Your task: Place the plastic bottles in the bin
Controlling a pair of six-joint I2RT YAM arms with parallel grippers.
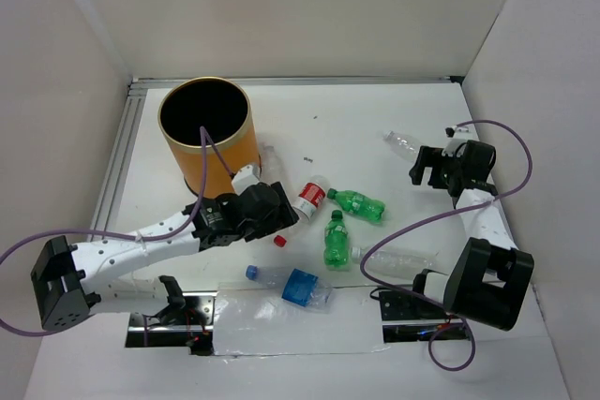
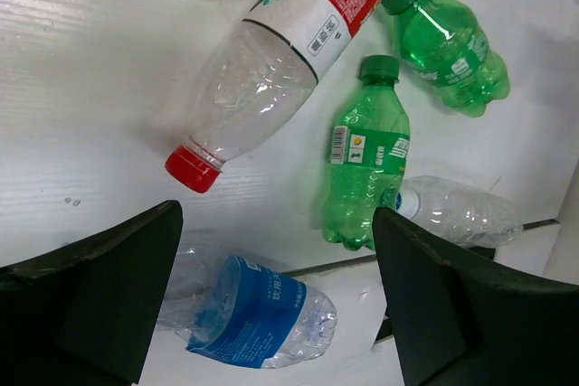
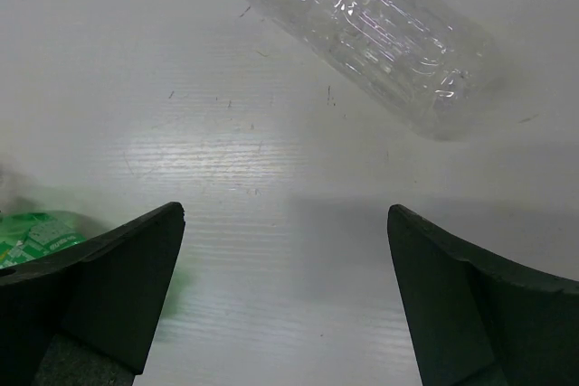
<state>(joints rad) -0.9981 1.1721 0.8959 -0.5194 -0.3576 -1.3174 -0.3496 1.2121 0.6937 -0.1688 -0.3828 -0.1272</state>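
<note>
The orange bin (image 1: pixel 206 142) stands at the back left. My left gripper (image 1: pixel 281 217) is open and empty, hovering just right of the bin; it also shows in the left wrist view (image 2: pixel 276 314). Below it lie a red-label bottle with a red cap (image 2: pixel 289 51), two green bottles (image 2: pixel 366 164) (image 2: pixel 448 47), a blue-label bottle (image 2: pixel 258 314) and a clear bottle (image 2: pixel 457 214). My right gripper (image 1: pixel 422 171) is open and empty at the right, near a clear bottle (image 1: pixel 403 143). In the right wrist view my right gripper (image 3: pixel 285 296) is over bare table, with that clear bottle (image 3: pixel 362 33) ahead of it.
Another clear bottle (image 1: pixel 267 158) lies against the bin's right side. A clear bottle (image 1: pixel 401 259) lies near the right arm's base. White walls enclose the table. A metal rail (image 1: pixel 117 161) runs along the left edge.
</note>
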